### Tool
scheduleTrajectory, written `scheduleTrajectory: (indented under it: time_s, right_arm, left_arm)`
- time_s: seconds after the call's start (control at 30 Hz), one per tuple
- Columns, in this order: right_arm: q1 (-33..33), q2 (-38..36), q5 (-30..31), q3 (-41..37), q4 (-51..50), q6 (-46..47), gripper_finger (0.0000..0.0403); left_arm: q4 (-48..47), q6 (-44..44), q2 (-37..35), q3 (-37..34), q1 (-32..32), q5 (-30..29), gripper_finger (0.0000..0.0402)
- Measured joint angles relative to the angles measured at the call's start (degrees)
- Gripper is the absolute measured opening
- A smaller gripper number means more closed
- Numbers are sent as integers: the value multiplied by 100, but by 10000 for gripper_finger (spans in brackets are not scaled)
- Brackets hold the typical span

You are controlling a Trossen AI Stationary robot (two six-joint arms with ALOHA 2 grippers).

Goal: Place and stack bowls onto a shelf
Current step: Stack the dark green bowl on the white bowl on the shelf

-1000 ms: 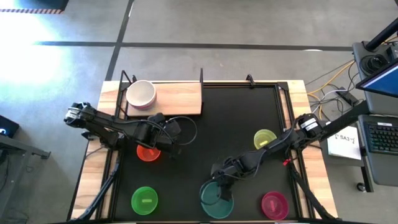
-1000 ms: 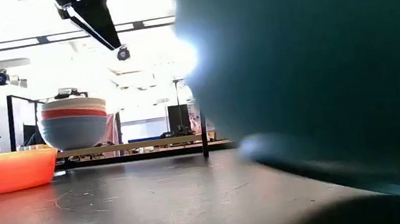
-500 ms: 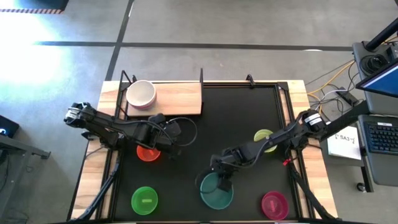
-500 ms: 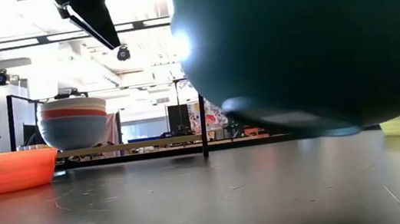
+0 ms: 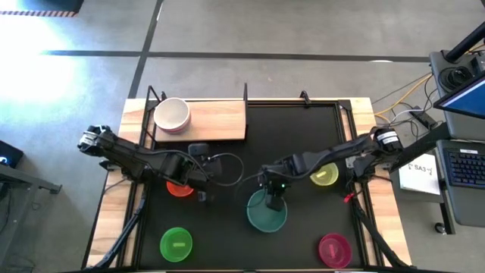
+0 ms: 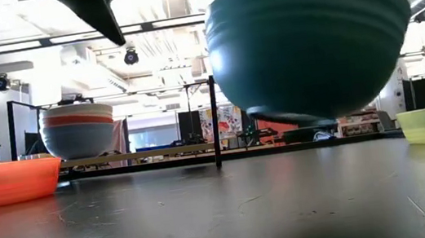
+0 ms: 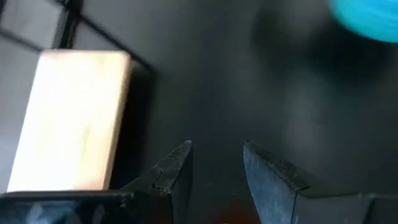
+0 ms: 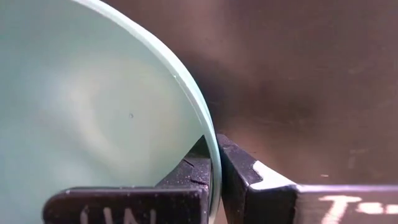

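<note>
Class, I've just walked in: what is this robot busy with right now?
The right gripper is shut on the rim of the teal bowl, holding it clear of the black mat. The left gripper hangs open above the orange bowl. Three bowls sit stacked on the wooden shelf.

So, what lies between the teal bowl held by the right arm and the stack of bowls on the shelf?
In the high view, the left arm's gripper and its cable are between the teal bowl and the stack on the shelf.
</note>
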Motion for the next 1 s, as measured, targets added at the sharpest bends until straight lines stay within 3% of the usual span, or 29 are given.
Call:
scheduleTrajectory:
  time_s: [0.4,0.67,1.0]
  right_arm:
    - [-751,-316,-587,0,-444,-1667,8]
    - [-1163,-368,-651,3,-473,-2112,8]
    - [-1594,-359,-2136,342,-442,-1821,8]
  left_arm:
    - [1588,1976,0,0,-173,1665,125]
    - [2057,2784,129,0,-182,1775,125]
    - [2787,4884,585,0,-137,1746,125]
